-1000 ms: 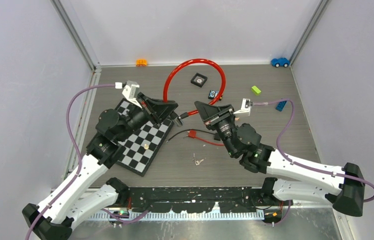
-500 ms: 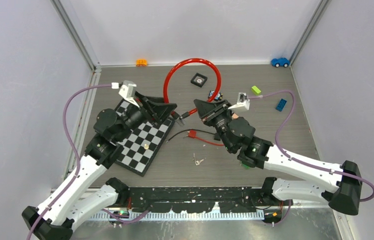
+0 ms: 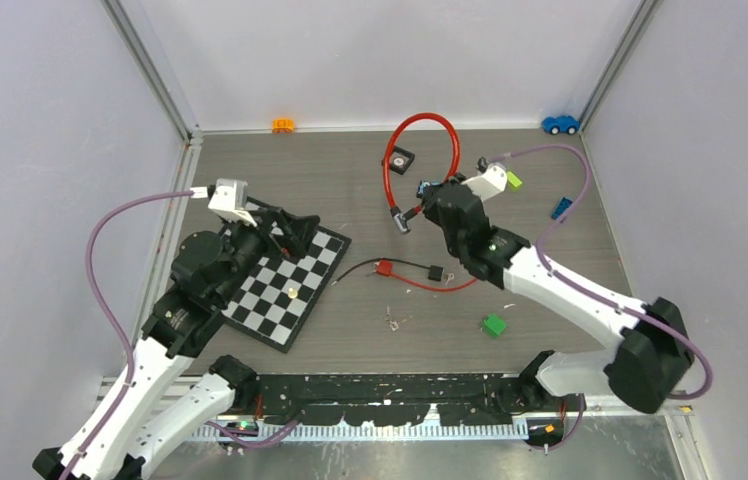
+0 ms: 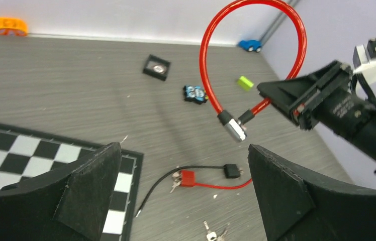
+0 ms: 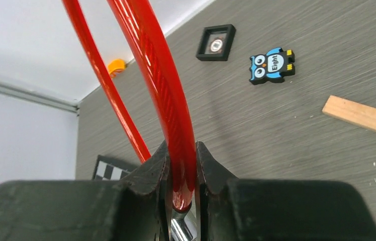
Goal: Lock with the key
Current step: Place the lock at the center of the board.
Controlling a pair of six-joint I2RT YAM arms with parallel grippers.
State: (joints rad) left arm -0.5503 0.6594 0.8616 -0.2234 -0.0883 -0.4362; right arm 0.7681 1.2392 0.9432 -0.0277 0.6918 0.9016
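The lock is a red cable loop (image 3: 420, 118) with a silver barrel end (image 4: 236, 130) that hangs free above the table. My right gripper (image 3: 430, 206) is shut on the red cable (image 5: 162, 85) just above its metal end, and holds the loop upright toward the back of the table. My left gripper (image 3: 298, 232) is open over the chessboard (image 3: 270, 300), with nothing between its fingers (image 4: 90, 191). The lock end floats ahead of it, apart from both fingers. The key (image 3: 393, 320) lies on the table with its small bunch (image 4: 213, 233), just in front of the left gripper.
A red and black wire with connectors (image 3: 410, 272) lies between the arms. A green block (image 3: 494, 325), black framed tile (image 3: 399, 160), owl tile (image 5: 271, 65), wooden block (image 5: 362, 114), green brick (image 3: 513, 180), blue brick (image 3: 562, 208), toy car (image 3: 560, 124) and orange brick (image 3: 283, 125) are scattered about.
My left gripper let go of the lock's end, opened wide and drew back left. My right gripper carried the cable lock toward the back right, and the loop now stands narrower.
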